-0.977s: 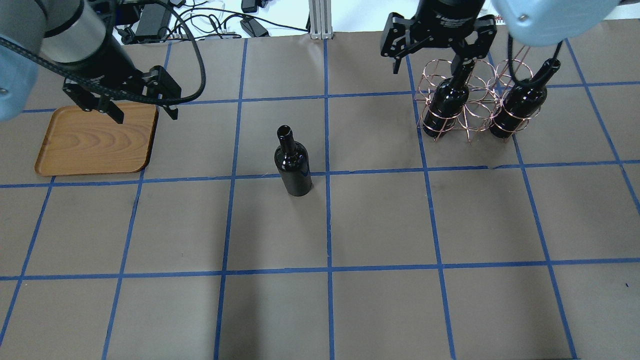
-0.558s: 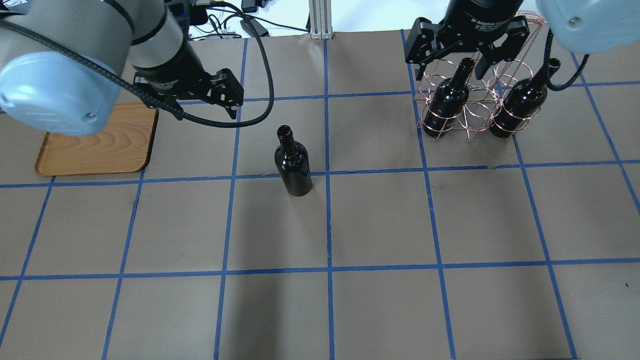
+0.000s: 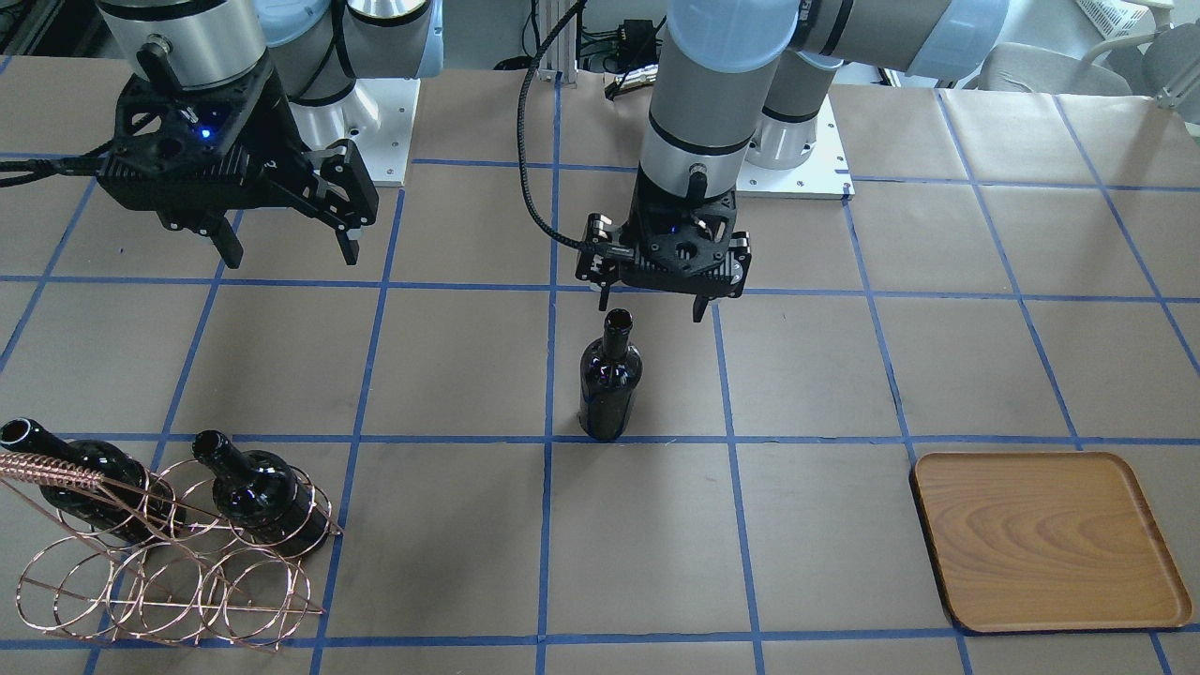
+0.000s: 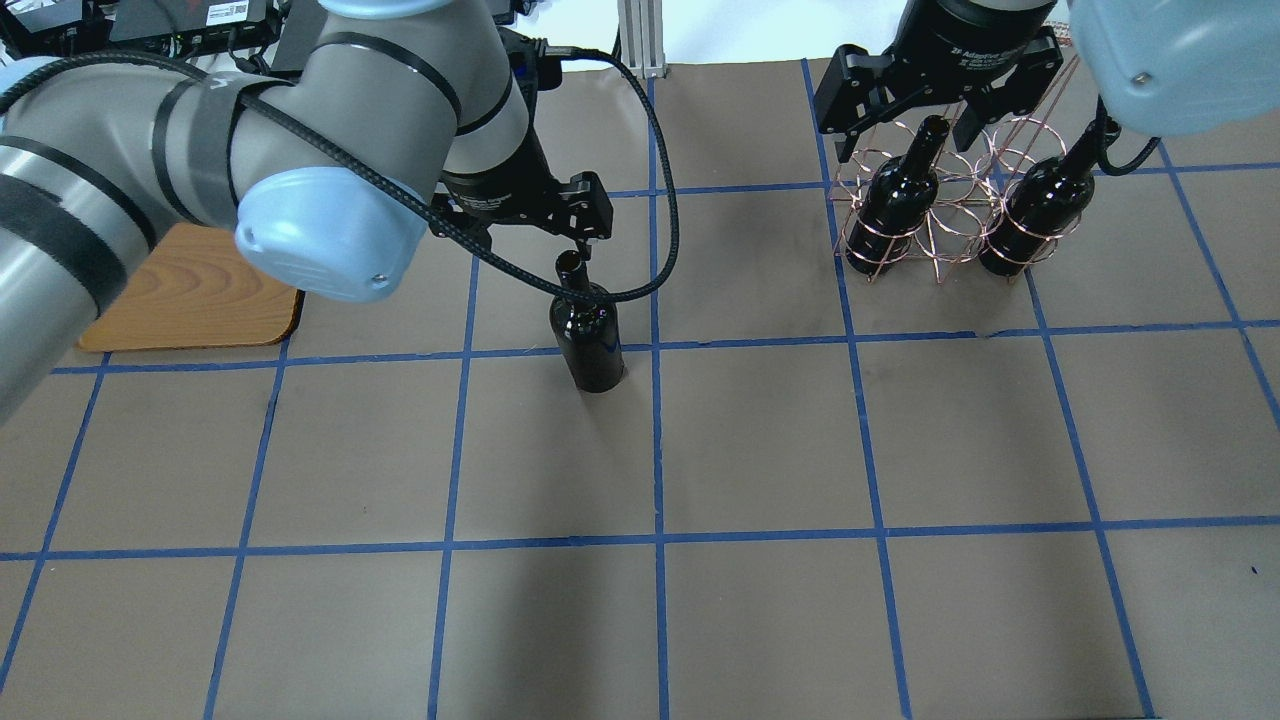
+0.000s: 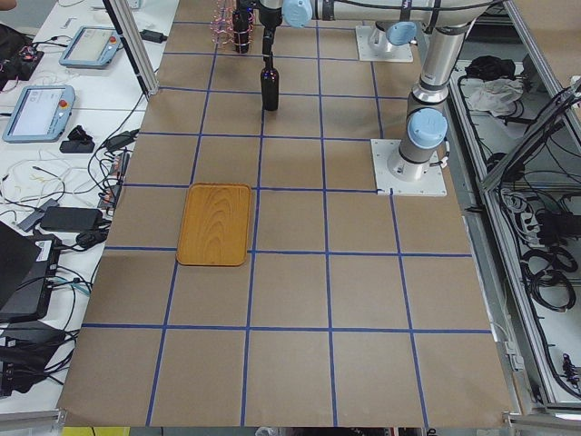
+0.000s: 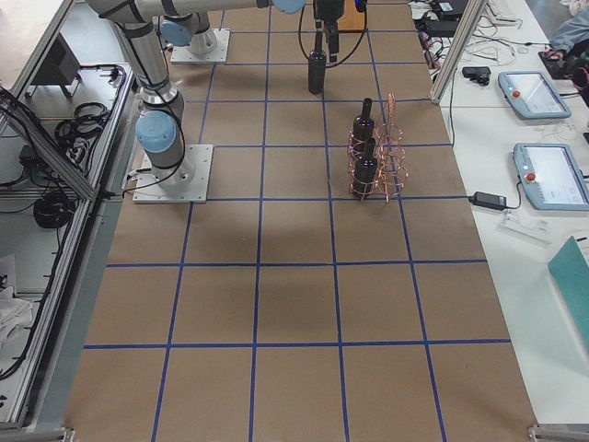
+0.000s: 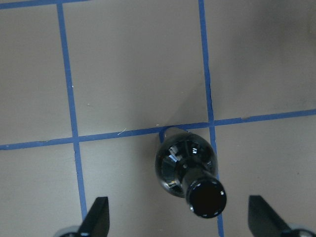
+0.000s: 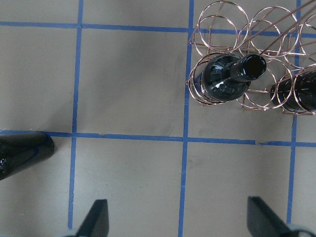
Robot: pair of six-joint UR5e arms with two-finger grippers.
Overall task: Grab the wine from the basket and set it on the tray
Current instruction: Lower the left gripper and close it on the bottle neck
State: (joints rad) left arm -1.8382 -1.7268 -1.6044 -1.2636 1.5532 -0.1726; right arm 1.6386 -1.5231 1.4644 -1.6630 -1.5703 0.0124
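One wine bottle (image 3: 609, 384) stands upright on the table's middle, outside the basket; it also shows in the overhead view (image 4: 587, 335) and the left wrist view (image 7: 187, 168). My left gripper (image 3: 651, 314) is open over its mouth, with a finger on each side and neither touching (image 7: 178, 219). The copper wire basket (image 3: 159, 572) (image 4: 940, 215) holds two more bottles (image 3: 262, 502) (image 3: 66, 469). My right gripper (image 3: 291, 258) is open and empty, above the table beside the basket (image 8: 205, 29). The wooden tray (image 3: 1045, 539) (image 4: 200, 290) holds nothing.
Brown paper with blue tape grid lines covers the table (image 4: 760, 450). The left arm's elbow (image 4: 330, 230) hangs over part of the tray in the overhead view. Cables and devices lie beyond the far edge (image 4: 420, 45). The basket's coiled handle (image 3: 47, 466) sticks up.
My left arm has swung right from above the tray to above the standing bottle. My right gripper has shifted slightly right, near the basket. Both grippers have stayed open.
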